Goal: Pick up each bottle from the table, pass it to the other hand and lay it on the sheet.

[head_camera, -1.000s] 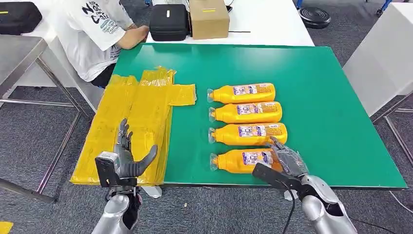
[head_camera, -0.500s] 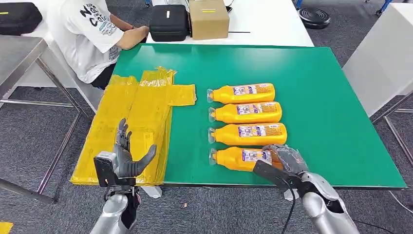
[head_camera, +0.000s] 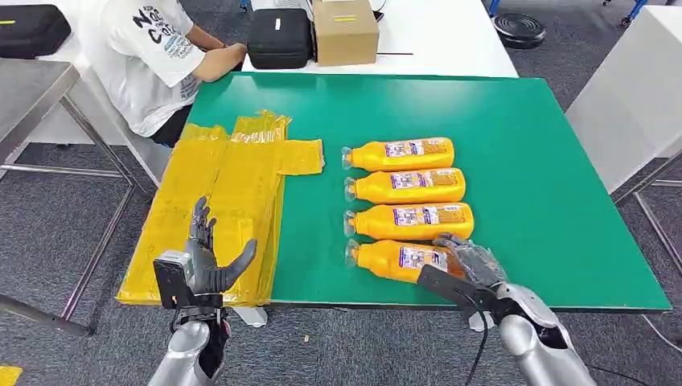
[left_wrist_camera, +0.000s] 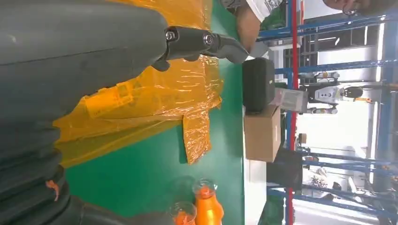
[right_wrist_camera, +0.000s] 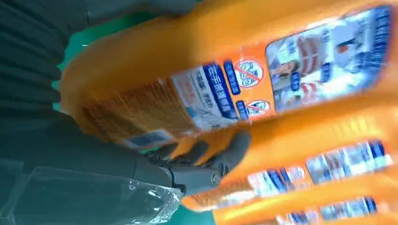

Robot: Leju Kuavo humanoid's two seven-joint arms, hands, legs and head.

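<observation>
My right hand open around nearest glossy orange bottle (head_camera: 402, 261), base end. Left hand (head_camera: 207, 261) spread, holding nothing, over crinkly yellow sheet (head_camera: 225, 201).

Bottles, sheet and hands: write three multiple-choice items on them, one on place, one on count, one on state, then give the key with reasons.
1. Where does the yellow sheet lie?
A. at the table's left edge, left of the bottles
B. on the cardboard box
C. under the bottles

2. How many orange bottles are there?
A. two
B. four
C. six

3. What is the right hand doing?
A. hanging beside the table
B. resting on the sheet
C. standing open around the nearest bottle

Key: 1 A, the head view shows the sheet draped at the left edge, apart from the row of bottles. 2 B, four bottles lie in a row on the green top. 3 C, the right wrist view shows its fingers open around the bottle, while the left hand waits open over the sheet.
</observation>
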